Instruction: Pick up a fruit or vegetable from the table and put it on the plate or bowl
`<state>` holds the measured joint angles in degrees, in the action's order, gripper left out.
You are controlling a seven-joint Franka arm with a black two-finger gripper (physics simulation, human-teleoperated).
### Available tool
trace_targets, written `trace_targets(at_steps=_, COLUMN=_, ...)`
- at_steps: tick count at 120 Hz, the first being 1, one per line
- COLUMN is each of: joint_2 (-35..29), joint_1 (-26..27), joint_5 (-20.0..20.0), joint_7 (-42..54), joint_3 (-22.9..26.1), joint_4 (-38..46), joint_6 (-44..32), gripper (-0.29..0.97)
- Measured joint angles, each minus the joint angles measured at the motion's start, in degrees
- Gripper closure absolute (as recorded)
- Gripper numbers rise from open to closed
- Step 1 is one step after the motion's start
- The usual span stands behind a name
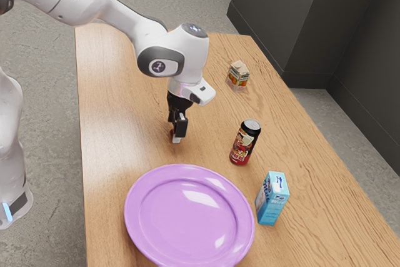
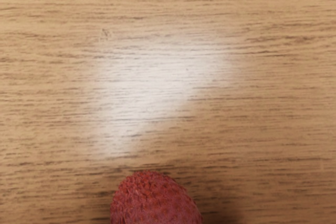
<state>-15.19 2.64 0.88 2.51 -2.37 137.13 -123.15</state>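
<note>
Black two-finger gripper down at small red, bumpy-skinned rounded fruit on grained wooden table; clenched or released, cannot tell; glossy round purple plate near.

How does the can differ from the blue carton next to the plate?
The can is a dark red cylinder with a silver top; the blue carton is a flat-sided box. The can stands apart from the plate; the carton stands close beside its rim. Both are upright on the table.
</note>
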Motion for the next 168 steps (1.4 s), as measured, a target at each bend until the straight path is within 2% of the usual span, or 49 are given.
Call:
trace_targets(at_steps=89, joint_2=0.94, joint_1=0.00, joint_5=-0.23, joint_7=0.04, joint_3=0.00, joint_4=0.18, joint_6=-2.22, gripper=0.00)
trace_targets(at_steps=110, joint_2=1.08, joint_1=0.00, joint_5=-0.74, joint_7=0.00, joint_3=0.00, joint_4=0.20, joint_6=-2.49, gripper=0.13)
trace_targets(at_steps=145, joint_2=1.72, joint_1=0.00, joint_5=-1.40, joint_7=-0.07, joint_3=0.00, joint_4=0.26, joint_6=-2.91, gripper=0.25)
trace_targets(at_steps=168, joint_2=1.84, joint_1=0.00, joint_5=-1.79, joint_7=-0.12, joint_3=0.00, joint_4=0.26, joint_6=-3.07, gripper=0.41)
